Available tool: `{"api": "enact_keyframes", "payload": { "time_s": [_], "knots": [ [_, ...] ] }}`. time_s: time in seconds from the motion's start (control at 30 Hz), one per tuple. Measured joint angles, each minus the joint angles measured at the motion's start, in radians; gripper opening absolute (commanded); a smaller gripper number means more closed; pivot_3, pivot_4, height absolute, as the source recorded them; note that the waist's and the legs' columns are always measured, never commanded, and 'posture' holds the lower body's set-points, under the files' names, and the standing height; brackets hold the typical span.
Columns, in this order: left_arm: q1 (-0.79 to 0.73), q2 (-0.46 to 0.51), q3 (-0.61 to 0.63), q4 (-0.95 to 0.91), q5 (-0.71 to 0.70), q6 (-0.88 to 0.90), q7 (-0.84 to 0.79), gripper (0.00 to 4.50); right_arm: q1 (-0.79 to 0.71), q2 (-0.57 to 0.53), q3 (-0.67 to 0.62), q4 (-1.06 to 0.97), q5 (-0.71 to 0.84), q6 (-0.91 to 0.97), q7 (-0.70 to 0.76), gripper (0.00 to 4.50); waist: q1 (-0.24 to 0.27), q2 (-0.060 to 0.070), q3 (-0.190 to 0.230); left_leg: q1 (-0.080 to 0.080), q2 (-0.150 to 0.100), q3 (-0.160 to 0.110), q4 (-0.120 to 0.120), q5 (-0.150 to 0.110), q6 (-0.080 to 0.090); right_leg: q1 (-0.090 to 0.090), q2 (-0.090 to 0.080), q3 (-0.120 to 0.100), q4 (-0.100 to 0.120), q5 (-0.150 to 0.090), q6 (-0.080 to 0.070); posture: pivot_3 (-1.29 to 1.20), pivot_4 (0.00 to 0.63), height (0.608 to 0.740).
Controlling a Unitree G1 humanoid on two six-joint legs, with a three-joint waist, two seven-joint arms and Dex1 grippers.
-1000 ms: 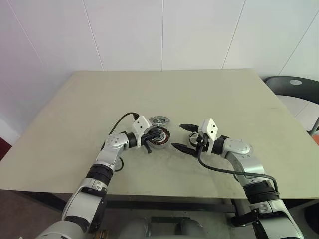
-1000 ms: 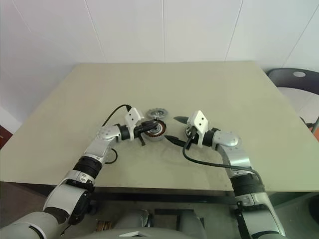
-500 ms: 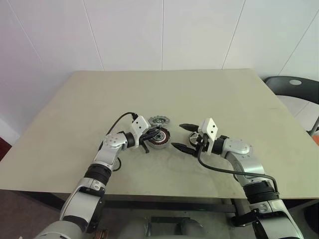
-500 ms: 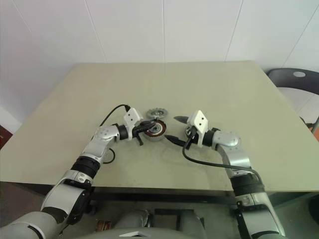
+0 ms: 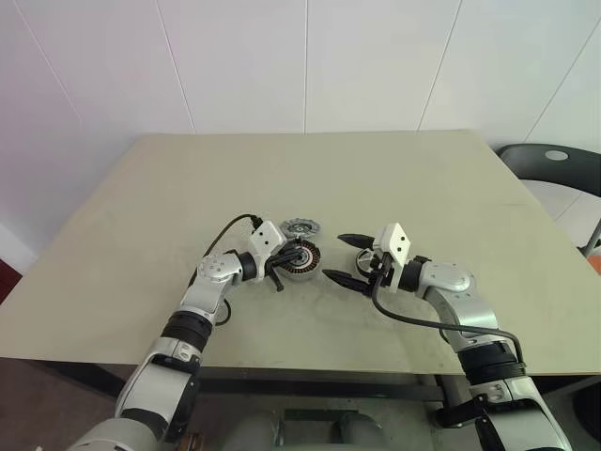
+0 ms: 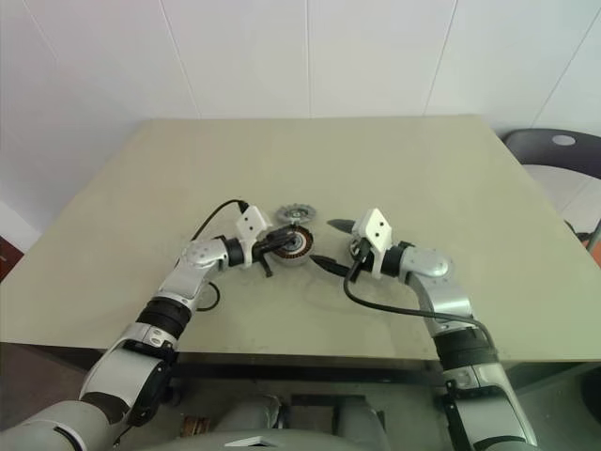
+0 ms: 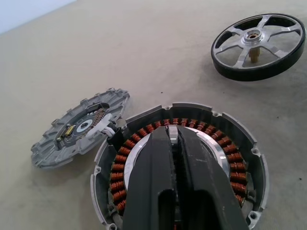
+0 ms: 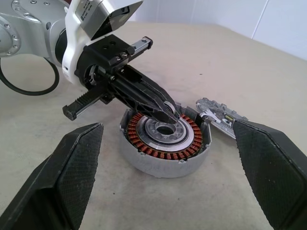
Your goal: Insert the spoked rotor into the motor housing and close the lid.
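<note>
where the motor housing sits near the middle of the beige counter, its ring of copper windings faces up around a pale inner plate with a dark central hole. the left hand hangs over that centre, its two black fingers pressed almost together with only a thin slit between them and a small silvery metal piece caught there. a flat grey ribbed lid lies just beside the housing on its far side, touching or nearly touching the rim, joined to it by a short white lead. the spoked rotor rests flat on the counter to the housing's right, apart from it, its brass shaft pointing down beneath the hub. the right hand is beside the rotor with its fingers spread wide and empty, pointing toward the housing. a dark chair stands past the counter's right edge.
</note>
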Motion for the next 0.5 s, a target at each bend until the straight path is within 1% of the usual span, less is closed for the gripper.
{"api": "enact_keyframes", "payload": {
  "time_s": [0.13,0.23,0.5],
  "knots": [
    [0.003,-0.002,0.014,-0.002,-0.004,0.0,0.039,1.99,0.0,0.005,0.0,0.0,0.0,-0.003,-0.003,4.5,0.0,0.0,0.0,0.0,0.0,0.0,0.0,0.0,0.0,0.0,0.0,0.0,0.0,0.0,0.0,0.0,0.0,0.74],
    [0.002,0.004,0.033,-0.002,-0.008,0.009,0.061,1.99,0.0,0.01,0.0,0.0,0.0,-0.005,-0.006,4.5,0.0,0.0,0.0,0.001,0.0,0.0,0.0,0.0,0.0,0.0,0.0,0.0,0.001,0.0,0.0,0.0,0.0,0.74],
    [0.016,0.006,0.036,-0.015,-0.021,0.021,0.04,1.99,0.0,0.018,0.0,0.003,-0.007,-0.011,-0.009,4.5,0.0,0.0,0.0,0.001,0.0,0.0,0.0,0.0,0.0,0.001,0.0,0.0,0.001,0.0,0.0,0.0,0.0,0.74]
  ]
}}
